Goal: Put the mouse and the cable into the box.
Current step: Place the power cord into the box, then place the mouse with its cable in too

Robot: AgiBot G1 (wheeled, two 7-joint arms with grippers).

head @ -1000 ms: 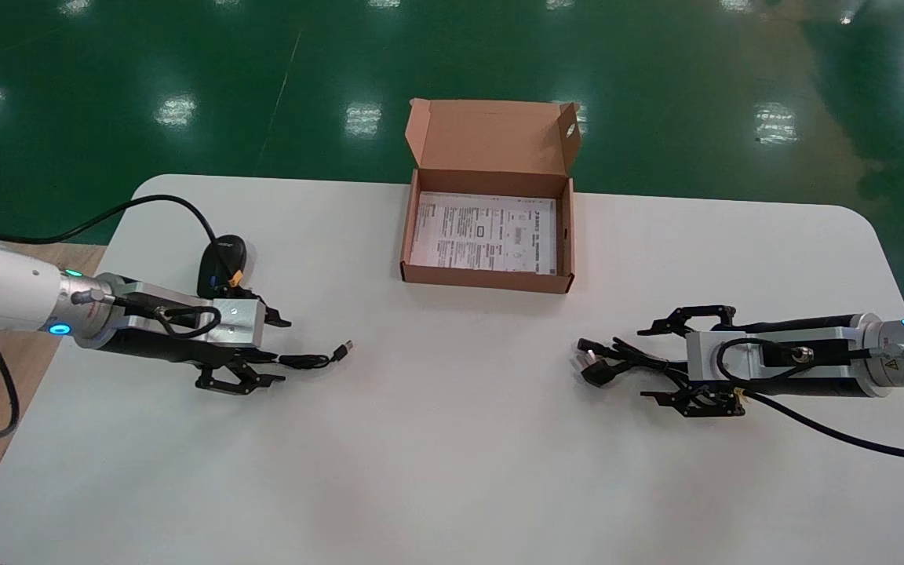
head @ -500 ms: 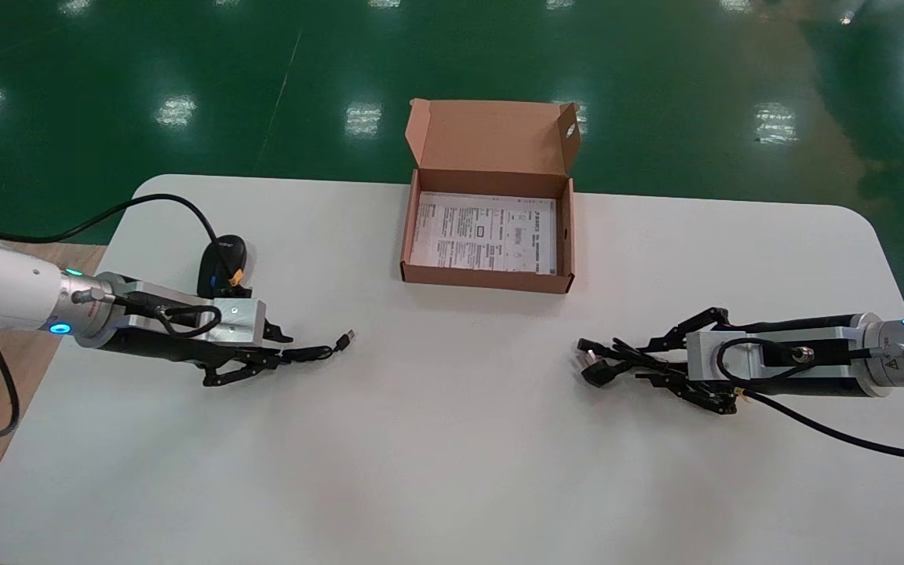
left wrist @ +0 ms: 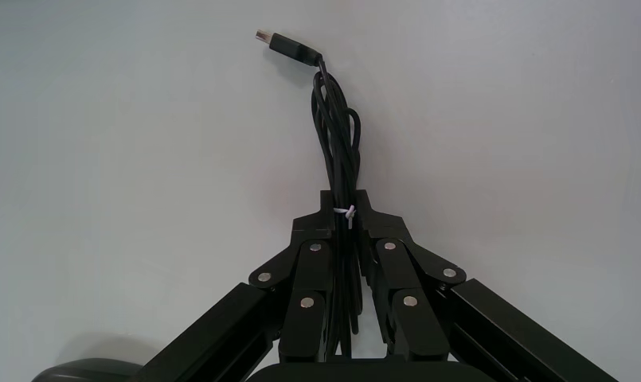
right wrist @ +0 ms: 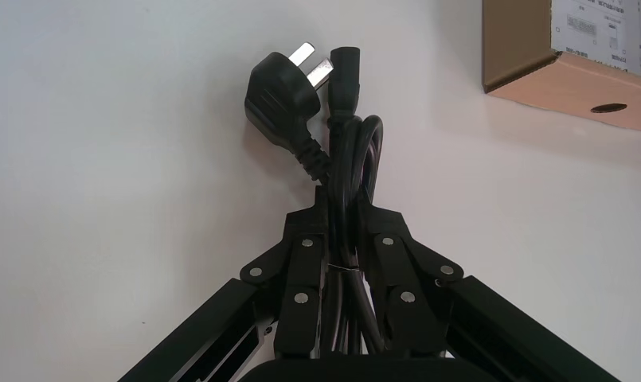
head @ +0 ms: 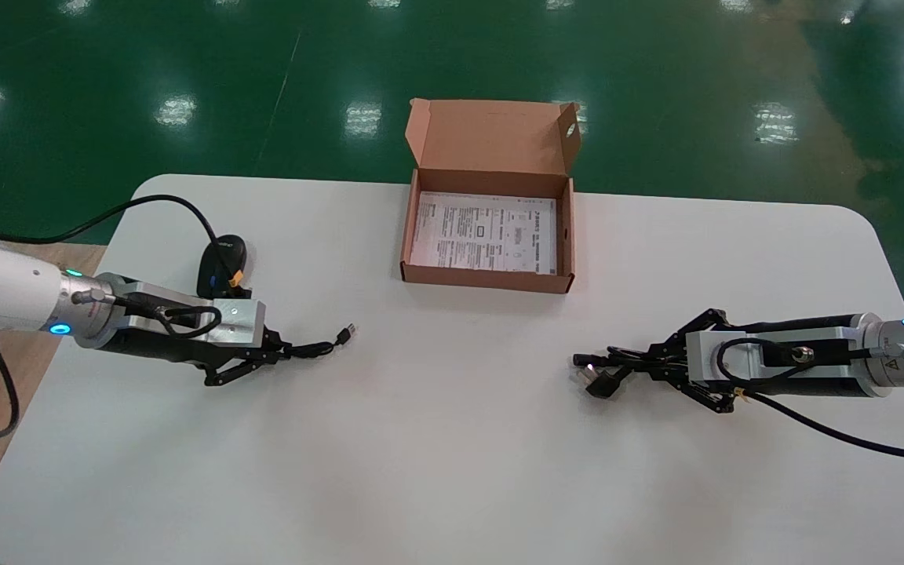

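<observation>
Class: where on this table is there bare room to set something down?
Bare: the near half of the table, and the strip between left claw and right claw, before the box. Crowded: around the mouse, far left, and where the claws grip the mouse cable and power cable.

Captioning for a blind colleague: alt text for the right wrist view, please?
The right end effector is shut on a bundled black power cable, whose plug sticks out ahead of it, with a white table beneath. A corner of the cardboard box shows beyond.
</observation>
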